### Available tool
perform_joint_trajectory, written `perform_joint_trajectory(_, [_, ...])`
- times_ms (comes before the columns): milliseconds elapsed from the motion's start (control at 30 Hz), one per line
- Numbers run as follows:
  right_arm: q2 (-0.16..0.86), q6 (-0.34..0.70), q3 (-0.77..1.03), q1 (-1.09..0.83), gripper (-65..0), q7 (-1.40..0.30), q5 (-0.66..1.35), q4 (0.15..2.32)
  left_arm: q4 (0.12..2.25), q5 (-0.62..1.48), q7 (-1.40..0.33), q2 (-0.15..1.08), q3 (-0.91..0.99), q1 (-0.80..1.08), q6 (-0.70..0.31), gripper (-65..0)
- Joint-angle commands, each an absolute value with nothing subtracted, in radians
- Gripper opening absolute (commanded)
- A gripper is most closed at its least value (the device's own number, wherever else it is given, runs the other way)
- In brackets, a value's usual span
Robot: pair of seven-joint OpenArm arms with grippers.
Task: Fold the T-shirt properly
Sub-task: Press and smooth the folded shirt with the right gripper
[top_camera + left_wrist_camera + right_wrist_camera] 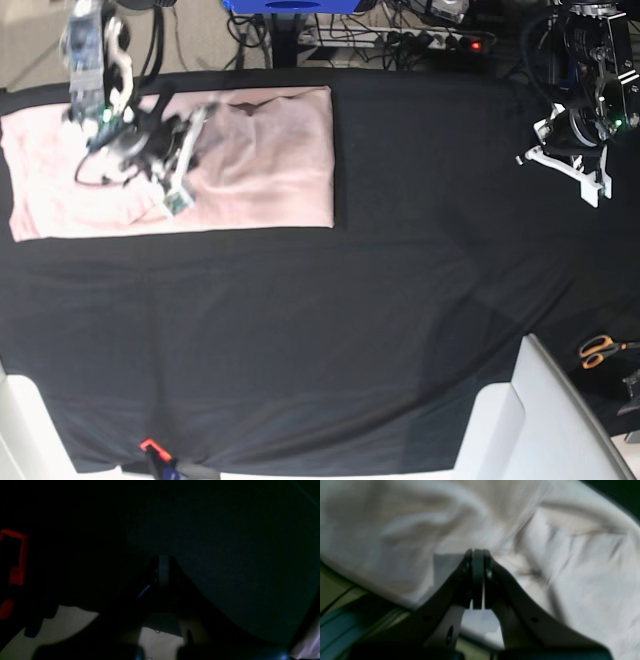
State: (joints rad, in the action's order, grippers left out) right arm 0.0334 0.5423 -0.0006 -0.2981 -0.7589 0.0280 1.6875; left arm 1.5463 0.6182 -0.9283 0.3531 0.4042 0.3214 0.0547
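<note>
Base view: I see the T-shirt (255,160) spread at the far left of the black cloth (400,300). My right gripper (478,552) moves above the shirt, jaws together, empty. My left gripper (163,562) hangs far off, jaws together, empty.

T-shirt (270,150) soft matt cloth (creased)

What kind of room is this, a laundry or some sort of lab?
Most likely a robotics lab: two robot arms work over a table with a black cloth, a pink T-shirt lies on it, and cables and a power strip crowd the floor behind.
</note>
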Motion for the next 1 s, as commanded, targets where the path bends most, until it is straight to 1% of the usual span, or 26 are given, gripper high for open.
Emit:
perform_joint_trajectory(0, [0.016,0.550,-0.004,-0.300,-64.8,-0.754,0.045,1.735,1.561,0.624,-0.915,0.371,0.410,0.317,0.054,-65.0])
perform_joint_trajectory(67, [-0.012,0.550,-0.004,-0.341,-64.8,-0.785,0.047,1.762,1.561,0.624,-0.915,0.371,0.410,0.317,0.054,-65.0])
perform_joint_trajectory(233, [-0.065,0.552,-0.018,-0.380,-64.8,-0.789,0.047,1.764,1.561,0.624,-0.915,0.371,0.410,0.317,0.054,-65.0])
perform_joint_trajectory(333, [-0.068,0.544,-0.093,-0.384,-64.8,-0.789,0.047,1.758,1.561,0.624,-0.915,0.371,0.410,0.317,0.054,-65.0])
perform_joint_trajectory(500, [-0.076,0.538,-0.150,-0.367,-64.8,-0.789,0.047,1.728,1.561,0.624,-0.915,0.371,0.410,0.318,0.054,-65.0])
perform_joint_trajectory(567, [-0.076,0.501,-0.170,-0.357,-64.8,-0.789,0.047,1.725,1.561,0.624,-0.915,0.371,0.410,0.320,0.054,-65.0])
perform_joint_trajectory(633, [-0.071,0.475,-0.177,-0.344,-64.8,-0.789,0.047,1.724,1.560,0.624,-0.915,0.371,0.410,0.320,0.054,-65.0])
perform_joint_trajectory(767, [-0.071,0.466,-0.171,-0.314,-64.8,-0.789,0.047,1.692,1.560,0.624,-0.915,0.371,0.410,0.320,0.054,-65.0])
perform_joint_trajectory(900, [-0.071,0.466,-0.170,-0.300,-64.8,-0.779,0.047,1.598,1.534,0.624,-0.915,0.371,0.410,0.317,0.054,-65.0])
perform_joint_trajectory(967, [-0.067,0.466,-0.170,-0.300,-64.8,-0.736,0.047,1.543,1.517,0.624,-0.915,0.371,0.410,0.315,0.054,-65.0])
